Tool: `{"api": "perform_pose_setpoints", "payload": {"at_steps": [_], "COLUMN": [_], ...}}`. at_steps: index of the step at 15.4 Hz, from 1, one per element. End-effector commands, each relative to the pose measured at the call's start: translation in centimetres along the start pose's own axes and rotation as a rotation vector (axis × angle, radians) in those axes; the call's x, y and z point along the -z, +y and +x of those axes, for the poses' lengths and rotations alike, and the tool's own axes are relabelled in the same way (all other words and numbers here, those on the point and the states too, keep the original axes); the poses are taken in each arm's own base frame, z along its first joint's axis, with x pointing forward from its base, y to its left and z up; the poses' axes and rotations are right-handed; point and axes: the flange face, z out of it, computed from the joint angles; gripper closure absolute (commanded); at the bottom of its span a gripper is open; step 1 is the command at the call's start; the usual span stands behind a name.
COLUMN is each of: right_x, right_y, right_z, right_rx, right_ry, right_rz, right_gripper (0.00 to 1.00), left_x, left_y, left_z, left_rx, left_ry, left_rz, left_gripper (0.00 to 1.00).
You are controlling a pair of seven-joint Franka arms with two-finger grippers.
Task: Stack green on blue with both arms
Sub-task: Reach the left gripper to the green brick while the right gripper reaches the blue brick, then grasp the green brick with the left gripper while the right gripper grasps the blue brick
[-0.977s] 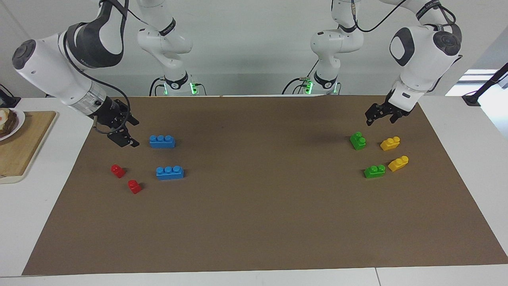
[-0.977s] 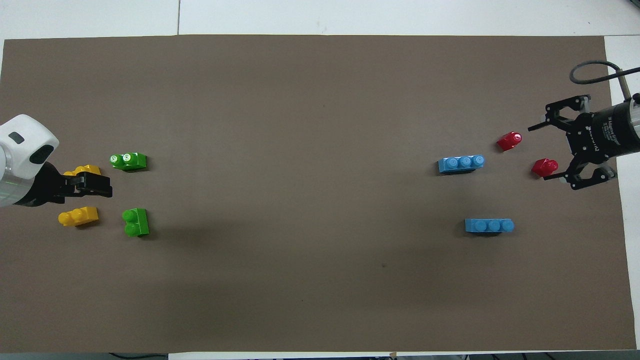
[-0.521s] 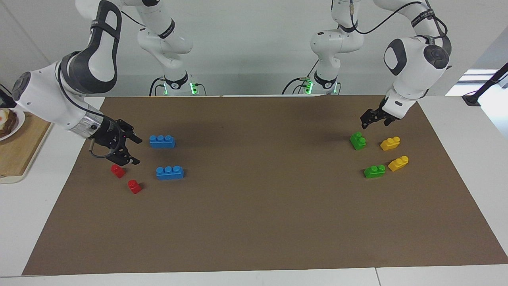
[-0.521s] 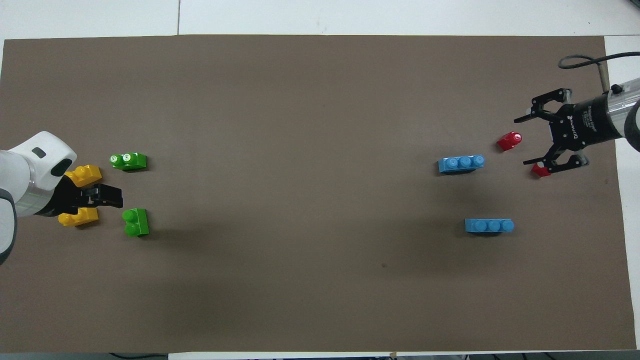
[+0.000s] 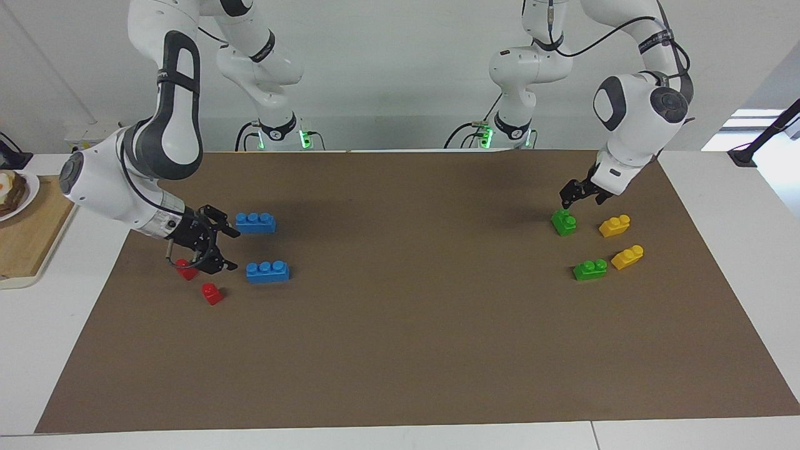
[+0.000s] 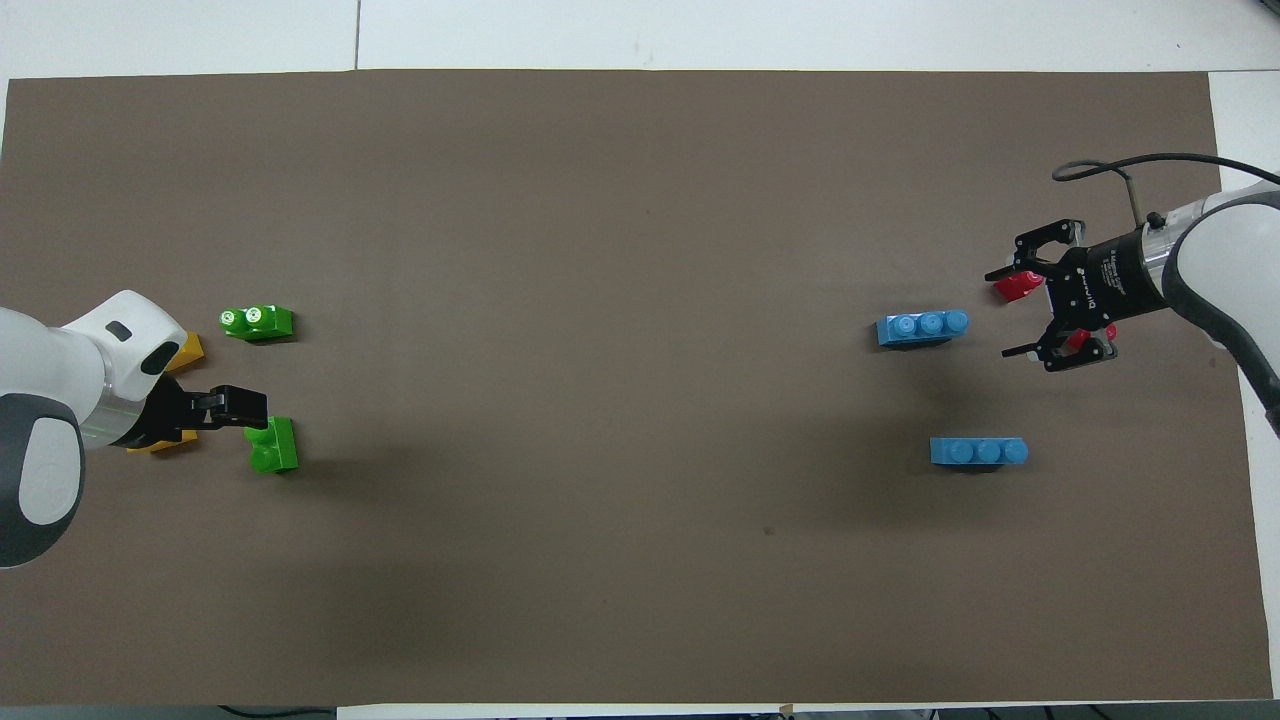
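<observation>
Overhead | left gripper (image 6: 262,404) hides yellow bricks (image 5: 614,225), facing shows both, fingers unclear | right gripper (image 5: 231,249) spread wide, empty, near red bricks

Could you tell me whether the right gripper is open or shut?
Open: the right gripper has its fingertips spread apart, near the red bricks, and holds nothing.

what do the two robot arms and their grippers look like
Both are glossy white jointed arms with dark grey joint caps and black cables. The right gripper is a black two-finger linkage on a silver wrist ring with white lettering; the left gripper is a smaller black one.
</observation>
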Motion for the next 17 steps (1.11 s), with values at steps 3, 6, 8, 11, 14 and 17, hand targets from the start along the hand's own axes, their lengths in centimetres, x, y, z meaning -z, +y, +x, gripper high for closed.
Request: {"api": "perform_pose_setpoints", "payload": {"at_steps": [3, 6, 8, 11, 14, 17], "right_x": [-0.9, -2.4, -3.3, -5.1, -6.0, -7.0], "right_y": [1.3, 0.7, 0.3, -0.4, -0.9, -1.1], "right_z": [-0.4, 0.3, 0.5, 1.2, 1.5, 1.6], "right_rx": [0.004, -0.013, -0.012, -0.019, -0.018, -0.005], "right_ry": [-0.023, -0.051, -0.046, -0.035, -0.061, -0.054], "right_rz": [0.03, 0.041, 0.044, 0.05, 0.077, 0.076], "right_gripper": [0.05, 0.05, 0.05, 0.05, 0.04, 0.04], "left_x": [-2.5, -4.5, -5.1, -5.1, -5.4, -6.7], "left_y": [-0.3, -0.1, 0.1, 0.0, -0.2, -0.2], "left_z": [-1.3, -2.0, -2.2, -2.2, -2.0, -1.6], "left_rx": [0.004, 0.007, 0.011, 0.017, 0.012, 0.018], "left_ry": [0.036, 0.009, 0.009, 0.021, 0.047, 0.04], "left_rz": [0.009, 0.011, 0.012, 0.011, 0.009, 0.009], "left_gripper": [0.0, 0.0, 0.0, 0.0, 0.0, 0.0]}}
